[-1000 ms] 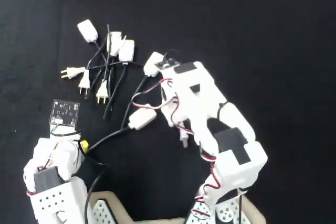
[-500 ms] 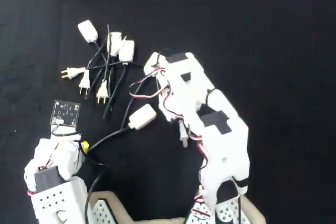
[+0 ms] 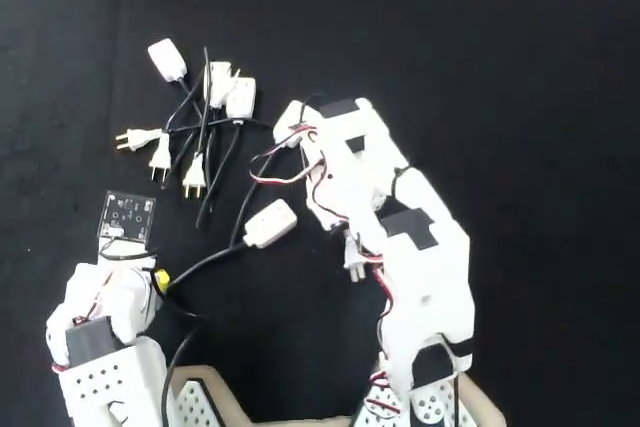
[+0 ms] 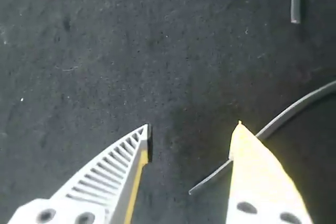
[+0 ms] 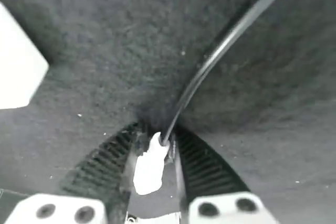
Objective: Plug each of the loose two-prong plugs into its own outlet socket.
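The right claw [image 5: 155, 129] is clenched on a white plug [image 5: 149, 167] whose long axis runs along the fingers. Its black cable [image 5: 226, 40] leaves past the fingertips, so the prongs, which I cannot make out, probably point back toward the palm. A white socket [image 5: 16, 66] lies just off to one side of the closed fingers, not ahead on the plug's line. In the high view it is likely the socket [image 3: 290, 119] lying in the open just left of the fingers. The coming move therefore turns on swinging the plug round to face it. 3 loose plugs [image 3: 160, 157] lie farther out beyond this claw, well apart from it. The left claw [image 4: 193, 129] hangs released over bare table [image 4: 105, 51], well back, so the right arm is the nearer of the 2.
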`<state>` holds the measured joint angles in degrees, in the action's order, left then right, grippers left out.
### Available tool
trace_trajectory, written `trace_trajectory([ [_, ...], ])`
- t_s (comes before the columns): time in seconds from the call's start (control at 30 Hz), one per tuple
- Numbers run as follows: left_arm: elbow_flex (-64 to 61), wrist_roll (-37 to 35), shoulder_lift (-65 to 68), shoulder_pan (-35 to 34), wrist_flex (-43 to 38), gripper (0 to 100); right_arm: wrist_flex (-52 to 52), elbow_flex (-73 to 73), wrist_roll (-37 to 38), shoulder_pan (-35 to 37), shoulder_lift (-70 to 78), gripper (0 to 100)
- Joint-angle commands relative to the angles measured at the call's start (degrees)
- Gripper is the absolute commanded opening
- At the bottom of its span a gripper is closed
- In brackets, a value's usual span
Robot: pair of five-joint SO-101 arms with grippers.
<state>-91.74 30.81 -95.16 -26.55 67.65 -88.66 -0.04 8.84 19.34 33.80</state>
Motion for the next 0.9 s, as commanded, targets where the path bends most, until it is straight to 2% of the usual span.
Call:
trace_trajectory([
  [0.0, 0.3, 0.5, -0.4, 0.7, 0.2, 25, 0.4, -0.5, 0.8, 0.9, 0.5, 3.4],
  [0.27, 0.3, 0.5, -0.4, 0.7, 0.1, 25, 2.3, 3.6, -0.5, -0.3, -8.2, 3.3],
  [0.53, 0.2, 0.6, -0.4, 2.4, 0.1, 25, 14.3, 18.8, -0.6, 0.0, -27.6, 3.2],
  [0.87, 0.0, 1.5, -0.4, 2.4, 0.2, 25, 30.0, 37.1, -6.8, 0.4, -51.7, 1.3],
])
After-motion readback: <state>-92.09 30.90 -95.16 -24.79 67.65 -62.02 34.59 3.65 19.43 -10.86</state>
